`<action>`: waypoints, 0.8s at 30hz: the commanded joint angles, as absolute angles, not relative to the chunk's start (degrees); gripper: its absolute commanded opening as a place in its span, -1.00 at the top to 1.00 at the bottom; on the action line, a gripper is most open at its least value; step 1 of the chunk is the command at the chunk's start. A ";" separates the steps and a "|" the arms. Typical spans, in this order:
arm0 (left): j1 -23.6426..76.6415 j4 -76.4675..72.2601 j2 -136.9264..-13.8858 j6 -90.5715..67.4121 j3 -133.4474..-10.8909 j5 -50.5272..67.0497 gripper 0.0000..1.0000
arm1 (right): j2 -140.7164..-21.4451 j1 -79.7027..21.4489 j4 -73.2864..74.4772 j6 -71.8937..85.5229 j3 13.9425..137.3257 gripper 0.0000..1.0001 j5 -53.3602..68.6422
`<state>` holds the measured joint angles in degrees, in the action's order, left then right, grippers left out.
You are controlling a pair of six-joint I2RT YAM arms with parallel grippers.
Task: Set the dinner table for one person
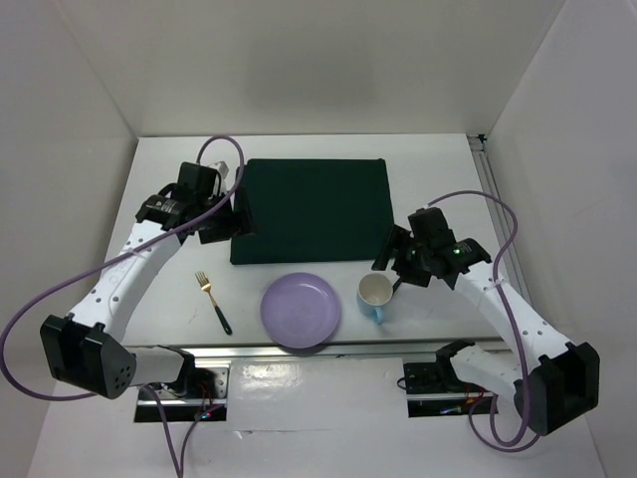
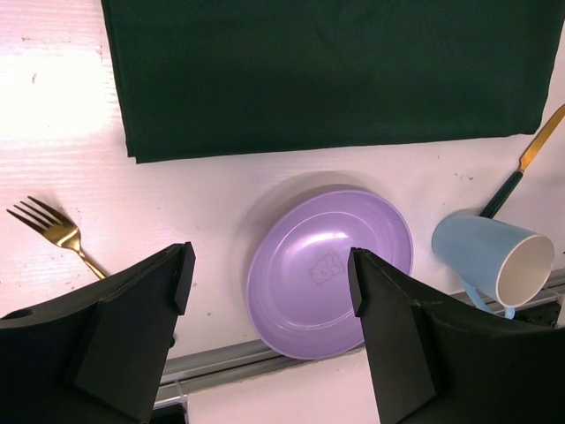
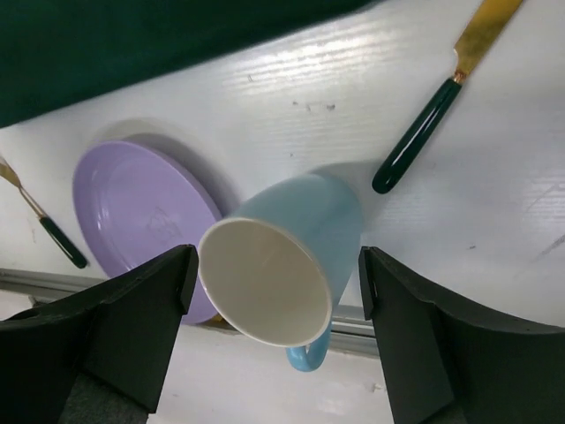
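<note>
Both pincers mine, wide and empty: left pincer beside left edge of mat, right pincer above mug. Mat spread mid table, bare. Plate, fork, mug, knife off mat, along near edge. I judge: mat done, four pieces left.

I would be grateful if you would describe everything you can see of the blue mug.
The mug is light blue outside and cream-white inside, with a glossy, ceramic-looking finish and one blue loop handle facing the near edge. It is empty and stands upright on the dinner table, just right of the purple plate, apart from it, with the dark-handled knife close behind. The right tool hovers open above it; nothing appears to touch it except the table.
</note>
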<state>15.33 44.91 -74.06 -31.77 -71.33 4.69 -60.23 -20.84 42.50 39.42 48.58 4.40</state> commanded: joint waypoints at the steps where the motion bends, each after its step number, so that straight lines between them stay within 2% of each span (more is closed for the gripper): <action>1: 15.47 43.07 -74.44 -32.43 -71.11 4.13 -0.76 | -59.33 -23.12 44.82 43.32 47.37 -0.70 0.80; 6: 16.52 43.07 -75.49 -32.43 -71.10 4.13 -0.73 | -59.33 -25.05 44.82 44.91 44.48 -0.26 0.27; 14: 17.05 43.07 -76.20 -32.43 -71.10 4.13 -0.73 | -59.94 -27.51 45.35 47.64 42.72 -0.20 -1.32; 19: 17.05 43.07 -76.73 -32.43 -70.58 3.52 -0.73 | -61.35 -28.13 44.74 48.16 42.71 0.02 -2.90; 23: 17.05 43.69 -76.73 -32.43 -71.98 3.52 -0.73 | -61.35 -28.74 45.35 48.16 43.24 0.34 -5.09; 24: 17.05 43.68 -76.73 -32.43 -71.98 3.52 -0.73 | -61.35 -28.74 45.35 48.16 43.24 0.36 -5.10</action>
<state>16.78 44.58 -76.93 -31.90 -70.87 4.25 -61.34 -28.05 44.69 47.07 43.44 -2.48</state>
